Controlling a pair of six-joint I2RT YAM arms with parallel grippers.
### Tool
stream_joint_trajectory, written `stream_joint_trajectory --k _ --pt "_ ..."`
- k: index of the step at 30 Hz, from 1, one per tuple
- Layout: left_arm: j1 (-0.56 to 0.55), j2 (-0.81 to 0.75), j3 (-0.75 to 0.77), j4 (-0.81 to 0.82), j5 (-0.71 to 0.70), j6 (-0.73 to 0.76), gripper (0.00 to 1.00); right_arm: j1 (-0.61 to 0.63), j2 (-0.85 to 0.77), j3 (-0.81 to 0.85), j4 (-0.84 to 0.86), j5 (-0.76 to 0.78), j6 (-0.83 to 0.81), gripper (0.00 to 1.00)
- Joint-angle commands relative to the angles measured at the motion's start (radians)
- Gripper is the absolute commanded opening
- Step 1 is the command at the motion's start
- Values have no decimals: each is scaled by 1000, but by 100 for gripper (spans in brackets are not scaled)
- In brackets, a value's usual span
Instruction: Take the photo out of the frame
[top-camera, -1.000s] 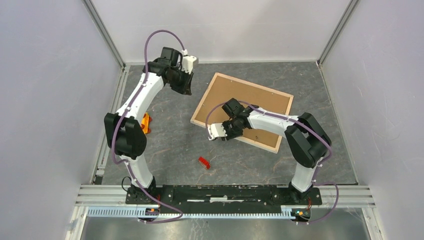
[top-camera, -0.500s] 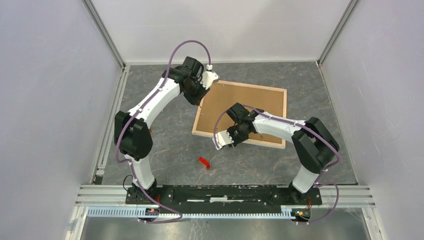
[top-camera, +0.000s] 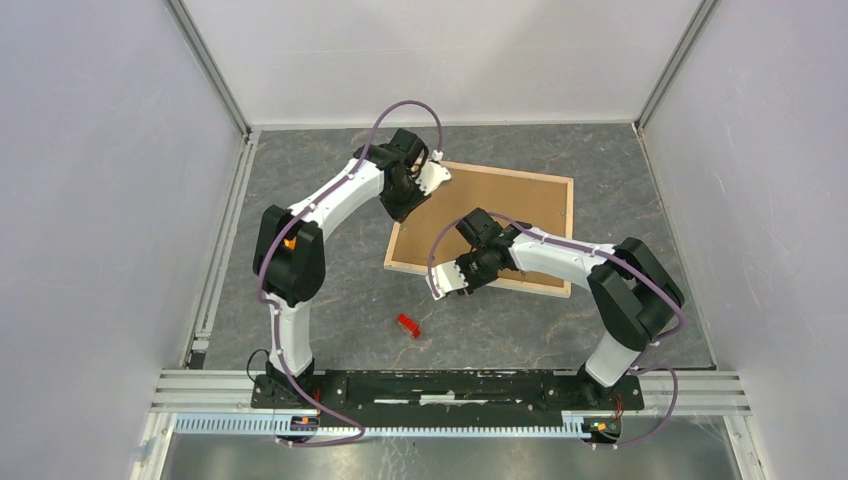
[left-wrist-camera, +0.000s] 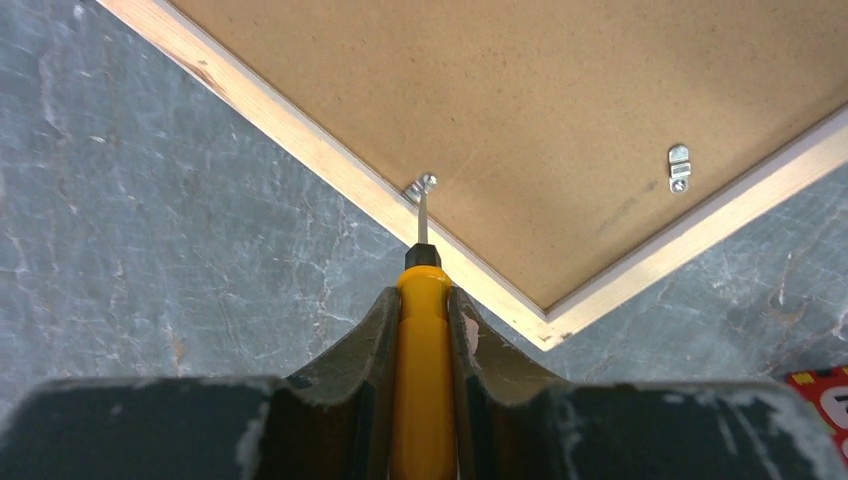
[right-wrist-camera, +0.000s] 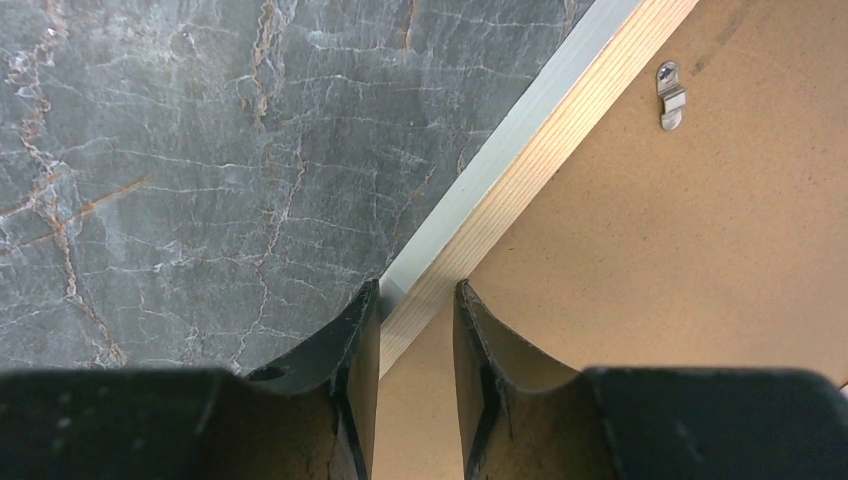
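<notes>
I judge the task barely begun: the frame (left-wrist-camera: 650, 265) lies face down at centre, backing board (top-camera: 510, 205) still in, photo hidden beneath; left gripper (left-wrist-camera: 424, 300) clenches a yellow screwdriver (left-wrist-camera: 423, 370) at a clip (left-wrist-camera: 421, 186), right gripper (right-wrist-camera: 417, 300) grasps the frame's edge.

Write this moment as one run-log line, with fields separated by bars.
left jaws: shut on screwdriver, tip at clip | right jaws: clamping frame edge | frame: face down, backing board in place | photo: hidden
</notes>
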Motion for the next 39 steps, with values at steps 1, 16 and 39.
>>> stream_joint_trajectory --k 1,16,39 --pt "-6 14 64 53 -37 47 2 8 11 -45 -123 -23 -10 27" --pt "-8 -1 5 55 -57 107 2 7 21 -36 -114 -22 14 27" --pt "-34 -69 -87 -34 45 67 2 7 38 -12 -109 -26 32 27"
